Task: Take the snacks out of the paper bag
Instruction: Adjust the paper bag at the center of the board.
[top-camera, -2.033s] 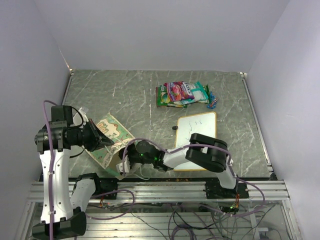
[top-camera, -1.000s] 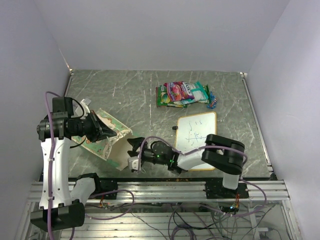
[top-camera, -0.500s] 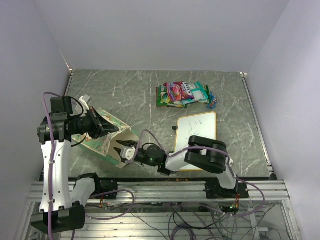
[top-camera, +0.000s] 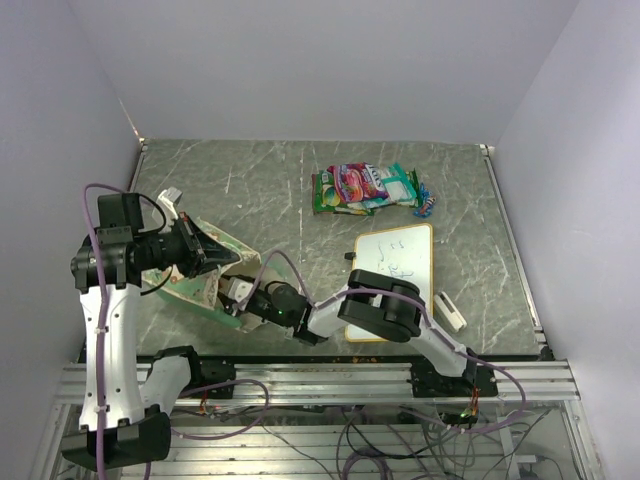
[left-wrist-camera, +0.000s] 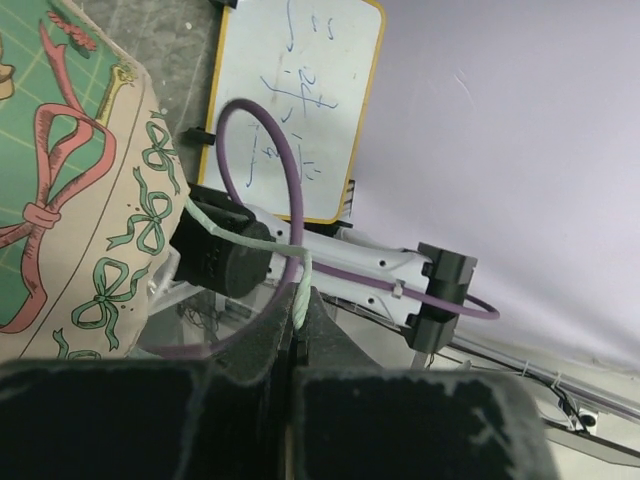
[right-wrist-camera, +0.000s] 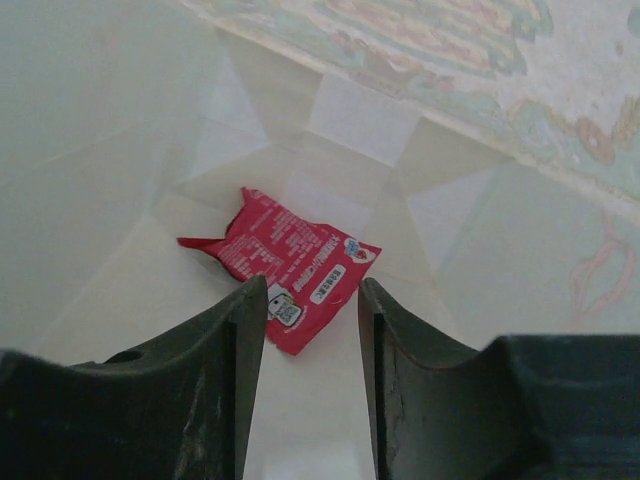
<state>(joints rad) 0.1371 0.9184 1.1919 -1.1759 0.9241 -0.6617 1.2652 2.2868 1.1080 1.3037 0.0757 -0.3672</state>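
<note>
L gripper (left-wrist-camera: 297, 312) pinched tight on string handle (left-wrist-camera: 232, 238) of bag (top-camera: 196, 288), which sits at table's 8 o'clock. R gripper (right-wrist-camera: 312, 300) is inside bag, jaws apart, short of red packet (right-wrist-camera: 288, 268), not squeezing it. Other snacks (top-camera: 366, 188) piled at 1 o'clock; whiteboard (top-camera: 392, 270) at 4.

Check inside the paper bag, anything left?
One red snack packet lies on the paper bag floor, framed by the open right gripper. Anything beneath it or behind the fingers is hidden.
</note>
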